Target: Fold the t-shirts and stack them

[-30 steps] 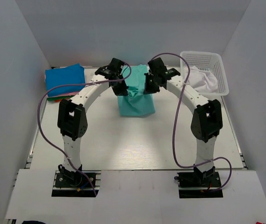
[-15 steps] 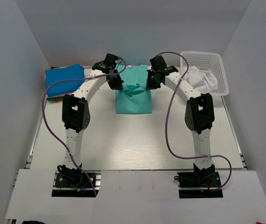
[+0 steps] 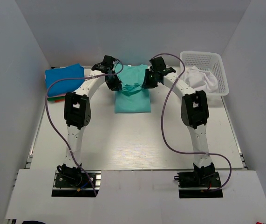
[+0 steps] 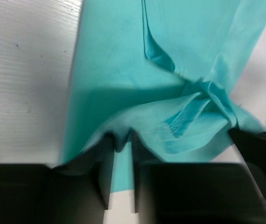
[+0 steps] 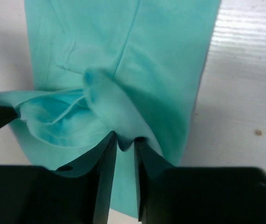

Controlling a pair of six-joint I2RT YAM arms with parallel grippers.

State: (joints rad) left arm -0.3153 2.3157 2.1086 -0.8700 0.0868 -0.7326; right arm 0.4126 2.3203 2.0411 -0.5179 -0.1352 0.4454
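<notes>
Two arms reach from the near edge across the table [image 3: 133, 144]. You have the teal-green t-shirt [image 3: 132, 101] lying folded mid-table, its middle bunched up. Your left gripper [image 4: 121, 142] and right gripper [image 5: 126, 142] sit at either side of that bunched middle. Each shows jaws a narrow slit apart with a pucker of cloth at the tips; whether the cloth is clamped cannot be told. At far left lies a bright blue t-shirt [image 3: 64, 77]. At far right, a white t-shirt [image 3: 202, 80] lies in the basket [image 3: 219, 65].
</notes>
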